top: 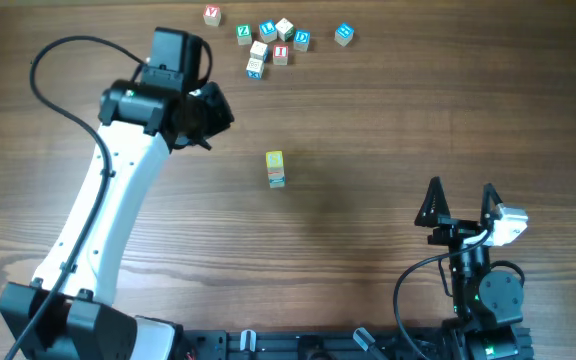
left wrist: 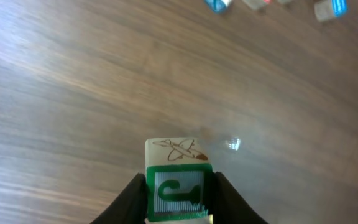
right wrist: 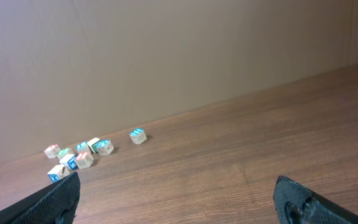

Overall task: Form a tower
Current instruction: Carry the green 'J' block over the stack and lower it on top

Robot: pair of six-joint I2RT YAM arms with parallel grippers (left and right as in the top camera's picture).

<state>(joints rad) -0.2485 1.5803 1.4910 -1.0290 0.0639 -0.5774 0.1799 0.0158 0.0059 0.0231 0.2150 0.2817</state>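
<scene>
The tower (top: 275, 168) is a short, one-cube-wide stack with a yellow top, standing alone mid-table. My left gripper (top: 206, 112) hovers to the upper left of it, well apart. In the left wrist view this gripper (left wrist: 179, 182) is shut on a green-faced cube (left wrist: 179, 152). The black fingers (left wrist: 135, 190) press both of the cube's sides, and its cream top bears a small plane drawing. From overhead the held cube is hidden under the gripper. My right gripper (top: 460, 205) rests at the near right, and its view shows it (right wrist: 179, 202) open with nothing between the fingers.
Several loose letter cubes (top: 271, 40) lie in a cluster at the far edge, with single ones at its left (top: 212, 14) and right (top: 344, 34). The right wrist view shows that cluster (right wrist: 76, 155) far off to the left. Four of them (left wrist: 219, 4) edge the left wrist view's top.
</scene>
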